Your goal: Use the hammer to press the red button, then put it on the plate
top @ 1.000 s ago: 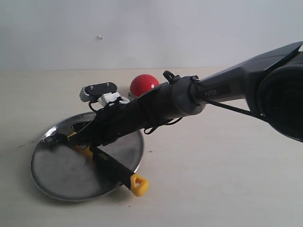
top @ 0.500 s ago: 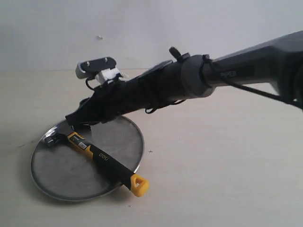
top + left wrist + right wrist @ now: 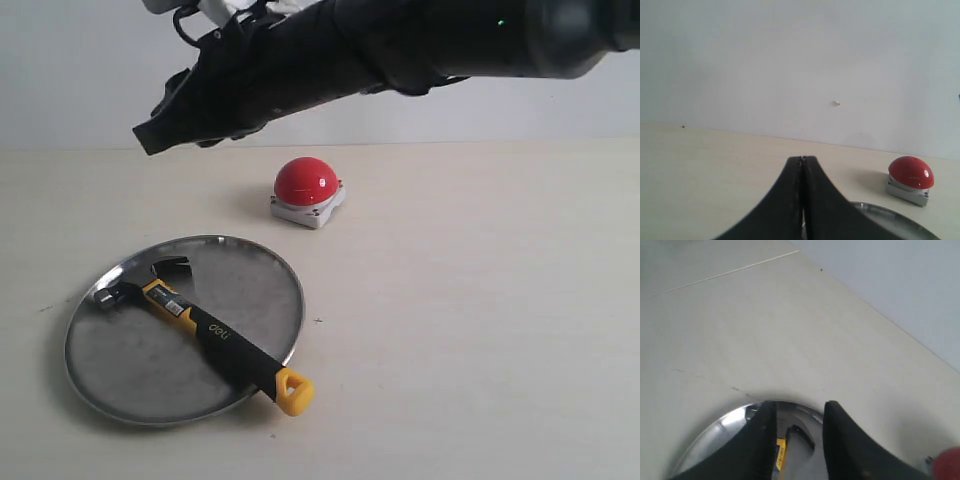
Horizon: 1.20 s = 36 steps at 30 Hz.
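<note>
Beige table (image 3: 480, 330): plate (image 3: 130, 385), hammer (image 3: 215, 335) with "deli" lettering

The right arm (image 3: 300, 60) has lifted high above the hammer (image 3: 215, 340) and plate (image 3: 130, 375).

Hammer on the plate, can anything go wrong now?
Maybe two things. The hammer lies slanted across the plate, its yellow looped end sticking out past the edge, so a bump to the plate might tip or slide it off. The right gripper hangs open and empty above the table near the red button, so a low swing of that arm could knock the button or the plate.
</note>
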{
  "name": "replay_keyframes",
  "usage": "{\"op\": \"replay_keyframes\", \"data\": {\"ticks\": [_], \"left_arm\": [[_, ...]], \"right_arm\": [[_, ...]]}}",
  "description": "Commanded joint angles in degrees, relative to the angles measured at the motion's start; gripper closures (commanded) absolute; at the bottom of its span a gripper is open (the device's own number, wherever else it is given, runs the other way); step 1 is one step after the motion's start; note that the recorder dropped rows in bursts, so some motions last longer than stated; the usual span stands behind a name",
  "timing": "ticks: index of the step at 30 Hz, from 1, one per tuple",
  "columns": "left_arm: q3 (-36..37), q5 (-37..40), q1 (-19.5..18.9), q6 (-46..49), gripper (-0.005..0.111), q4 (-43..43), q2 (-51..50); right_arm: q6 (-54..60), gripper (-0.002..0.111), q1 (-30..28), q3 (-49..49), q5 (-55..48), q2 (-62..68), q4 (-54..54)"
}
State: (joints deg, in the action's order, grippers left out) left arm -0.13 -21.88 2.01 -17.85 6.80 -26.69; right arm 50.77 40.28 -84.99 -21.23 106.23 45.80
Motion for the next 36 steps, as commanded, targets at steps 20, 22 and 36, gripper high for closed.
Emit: {"op": "replay_keyframes", "data": {"ticks": [20, 22, 36], "left_arm": [[0.1, 0.1, 0.3, -0.1, 0.107, 0.1, 0.2], [0.1, 0.1, 0.3, -0.1, 0.107, 0.1, 0.2], [0.1, 0.2, 0.3, -0.1, 0.107, 0.1, 0.2]], "right_arm": [[-22.4, 0.087, -0.1, 51.0, 47.9, -40.9, -18.3], [-22.4, 0.087, -0.1, 52.3, 46.5, -40.5, -18.3], [-22.4, 0.087, -0.1, 53.2, 34.6, -40.3, -17.3]]}}
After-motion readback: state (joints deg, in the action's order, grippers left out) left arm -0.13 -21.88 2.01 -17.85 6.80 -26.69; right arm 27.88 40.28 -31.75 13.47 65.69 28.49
